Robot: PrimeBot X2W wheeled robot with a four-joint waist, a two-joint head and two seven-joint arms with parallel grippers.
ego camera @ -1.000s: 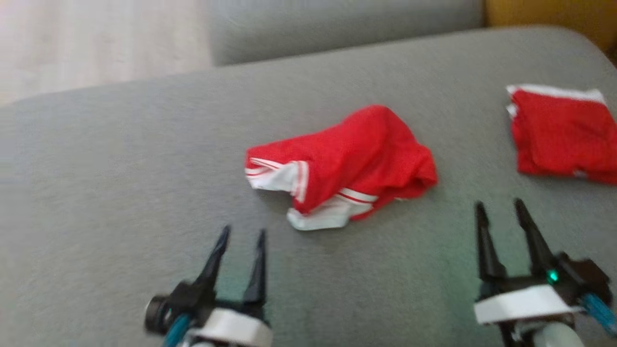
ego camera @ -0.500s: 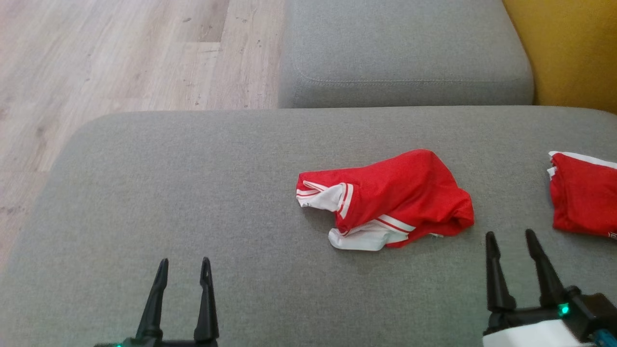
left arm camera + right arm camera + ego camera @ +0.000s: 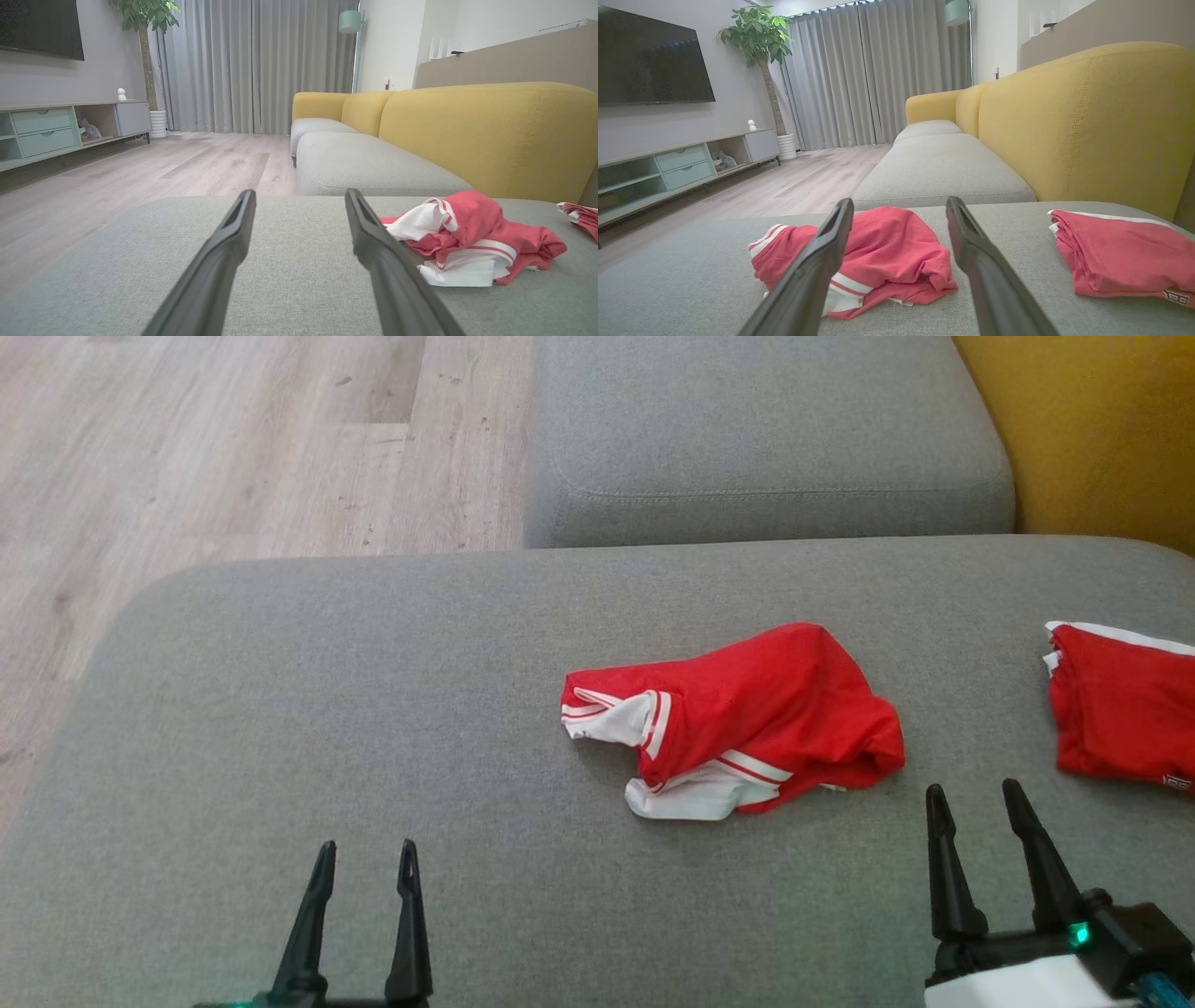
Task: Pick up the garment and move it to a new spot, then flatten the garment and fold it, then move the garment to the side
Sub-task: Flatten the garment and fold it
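Left fingers (image 3: 408, 915): mine, spread wide with nothing between them, hanging low over the grey seat cushion (image 3: 280, 709), well to the left of the work.
Right fingers (image 3: 945, 868): also spread and empty, just short of the heap's near right end.
Garment (image 3: 738, 719): a crumpled red heap near the middle of the cushion, ahead of me and nearer my right side. It is not yet picked up.
Neighbour: a second red piece (image 3: 1120, 709), already folded flat, lies apart at the cushion's right edge.
Risk, wrong layer: I judge that a pinch on the top hump would lift a single layer, so the rest would drag or twist and make flattening harder.
Risk, snagging the cushion: coming in too low, my pointed tips could dig into the woven cover and catch it along with the cloth.
Risk, the neighbour: a wide sweep to the right could ruffle the folded piece and undo it.
Risk, the edge: carried too far left, the heap could slide off the rounded corner to the wooden floor (image 3: 233, 448).
Fabric: thin, matte, mesh-like knit. It is limp, so it will sag and bunch.
Trim: white panels with narrow red and white stripes, showing at the left and near ends.
Shape: a lumpy mound, highest at the back, with tucked folds hiding its true outline.
Cushion: tight grey weave, soft, with rounded corners.
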